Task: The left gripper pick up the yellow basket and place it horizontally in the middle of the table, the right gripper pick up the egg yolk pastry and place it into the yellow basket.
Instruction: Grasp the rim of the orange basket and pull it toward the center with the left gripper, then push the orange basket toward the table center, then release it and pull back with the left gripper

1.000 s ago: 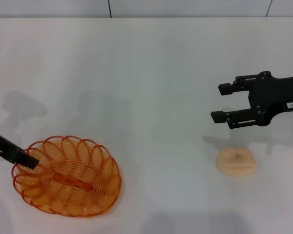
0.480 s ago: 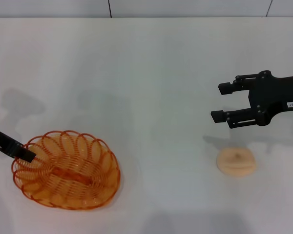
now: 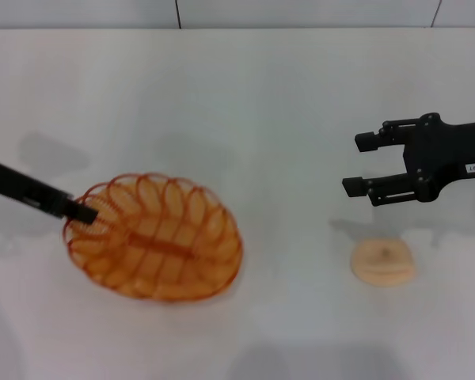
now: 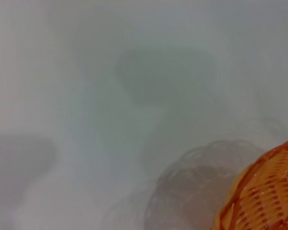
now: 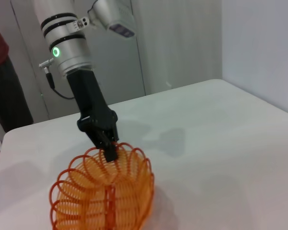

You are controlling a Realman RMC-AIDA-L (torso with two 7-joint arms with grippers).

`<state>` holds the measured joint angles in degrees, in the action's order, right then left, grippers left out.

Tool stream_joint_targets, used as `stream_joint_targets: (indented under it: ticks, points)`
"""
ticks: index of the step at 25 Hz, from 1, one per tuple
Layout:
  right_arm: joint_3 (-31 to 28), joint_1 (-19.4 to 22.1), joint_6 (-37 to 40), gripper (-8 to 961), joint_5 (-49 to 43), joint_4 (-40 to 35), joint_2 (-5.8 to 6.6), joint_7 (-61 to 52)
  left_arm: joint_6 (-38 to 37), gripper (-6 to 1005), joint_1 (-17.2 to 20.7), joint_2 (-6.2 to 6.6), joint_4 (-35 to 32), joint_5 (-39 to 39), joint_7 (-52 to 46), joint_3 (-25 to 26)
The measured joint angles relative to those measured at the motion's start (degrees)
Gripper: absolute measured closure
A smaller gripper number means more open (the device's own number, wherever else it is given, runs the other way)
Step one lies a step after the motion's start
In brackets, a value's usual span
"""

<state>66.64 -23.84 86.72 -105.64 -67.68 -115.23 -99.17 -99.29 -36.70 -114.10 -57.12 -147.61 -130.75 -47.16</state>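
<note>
Jaws of the left gripper (image 3: 85, 212) are clamped on the basket (image 3: 154, 237) rim, carrying it left of centre. Looks light, springy wire, so the rim's the spot. Right gripper (image 3: 362, 165) gapes above the pastry (image 3: 383, 262).

Glossy orange-amber wire forms the yellow basket (image 3: 154, 237), looped and see-through, clamped at its rim by the matt black left gripper (image 3: 85, 211). Beneath it, a smooth matt white table (image 3: 253, 111). Beside the matt black right gripper (image 3: 359, 166), the egg yolk pastry (image 3: 383, 262) looks soft and dull.

yellow basket (image 3: 153, 237) left, just above table (image 3: 261, 103) | egg yolk pastry (image 3: 383, 263) right, well apart
</note>
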Motion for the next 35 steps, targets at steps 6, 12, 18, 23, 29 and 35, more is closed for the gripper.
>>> stream_joint_targets:
  ticks: [6, 12, 18, 23, 29, 35]
  points:
    - [-0.4, -0.1, -0.1, 211, 0.0, 0.1, -0.06, -0.1, 3.1, 917, -0.8, -0.60, 0.7, 3.4, -3.2, 0.5]
    - [-1.6, 0.1, 0.0, 211, 0.0, -0.2, 0.01, -0.3, 7.9, 918, -1.1, -0.87, 4.6, 7.9, -8.5, 0.4]
    - [-2.1, 0.3, 0.6, 212, 0.1, -0.5, 0.19, -0.2, 9.6, 919, -2.4, -1.52, 8.9, 9.9, -11.8, 0.3]
    - [-2.0, 0.1, 0.8, 212, 0.1, -0.8, 0.32, -0.1, 8.5, 919, -4.4, -1.75, 10.0, 6.8, -15.2, -0.3]
    - [-2.0, 0.0, 1.1, 212, 0.1, -1.2, 0.37, 0.0, 7.8, 918, -7.0, -1.34, 10.5, 2.0, -18.2, -0.3]
    - [-2.0, 0.0, 1.1, 212, 0.1, -1.3, 0.31, 0.0, 8.9, 919, -8.9, -1.31, 11.9, 0.8, -18.7, -0.3]
